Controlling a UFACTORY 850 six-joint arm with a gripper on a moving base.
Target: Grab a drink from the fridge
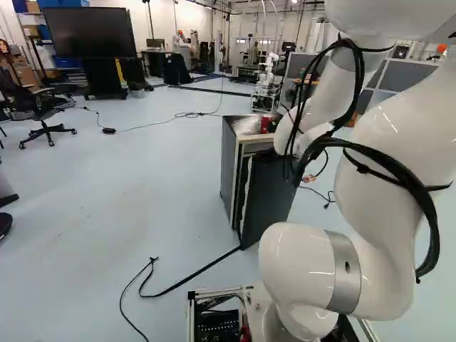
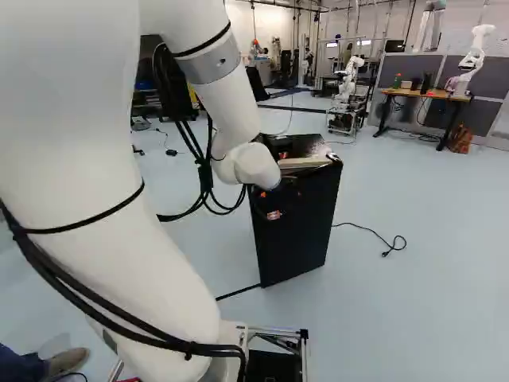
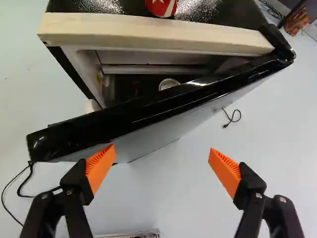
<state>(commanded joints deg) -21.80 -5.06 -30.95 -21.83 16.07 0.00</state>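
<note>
1. Reaching forward and down with the white arm to the near side of the fridge.
2. Holding the gripper wide, with both orange pads well apart, close to the black door; being unable to tell about any contact there.
3. Aiming the gripper down past the near, outer face of the door, toward the pale floor.
4. Seeing the door partly open, with the hinge at the right and the free end swung out at the left, on the near side.
5. Finding a drink can inside the fridge, through the gap behind the door; making out only the round metal top.
6. Spotting a red can upright on the fridge's dark top, just beyond the cream front edge.
7. Following a black strap across the floor, from the foot of the fridge toward the left and near.
8. Noticing a loose cable lying on the floor to the right of the fridge.
9. Looking far right at another robot on a wooden surface.
</note>
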